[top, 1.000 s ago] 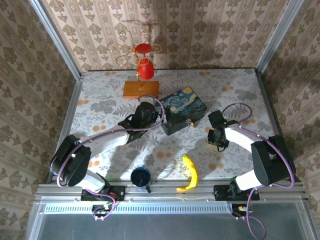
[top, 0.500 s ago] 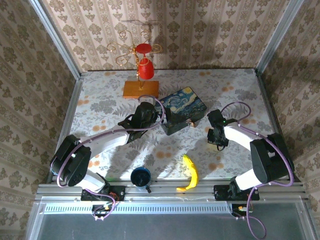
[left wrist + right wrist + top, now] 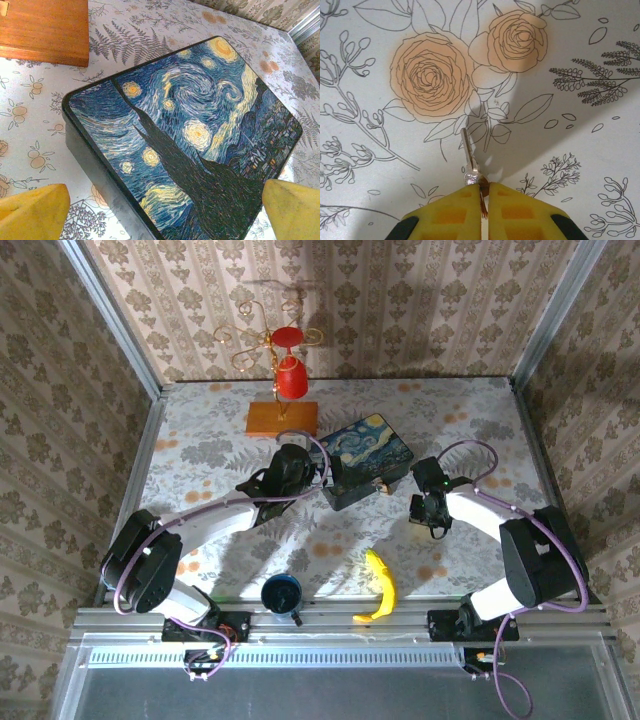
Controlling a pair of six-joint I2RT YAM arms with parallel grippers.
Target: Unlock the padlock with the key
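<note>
In the right wrist view a small silvery key lies with its blade on the flowered tablecloth. My right gripper is shut on its head and a thin copper-coloured ring. Seen from above, that gripper is low over the table, right of the blue painted-print box. The tiny brass padlock hangs at the box's near right side. My left gripper is open, its yellow fingers spread wide on either side of the box's near corner, with a gap to it.
A wooden base with a golden stand and red cup stands at the back. A banana and a dark blue cup lie near the front edge. Patterned walls enclose the table.
The right gripper's jaws have shut on the key, and the gripper has shifted slightly left toward the box. The left arm has not moved.
</note>
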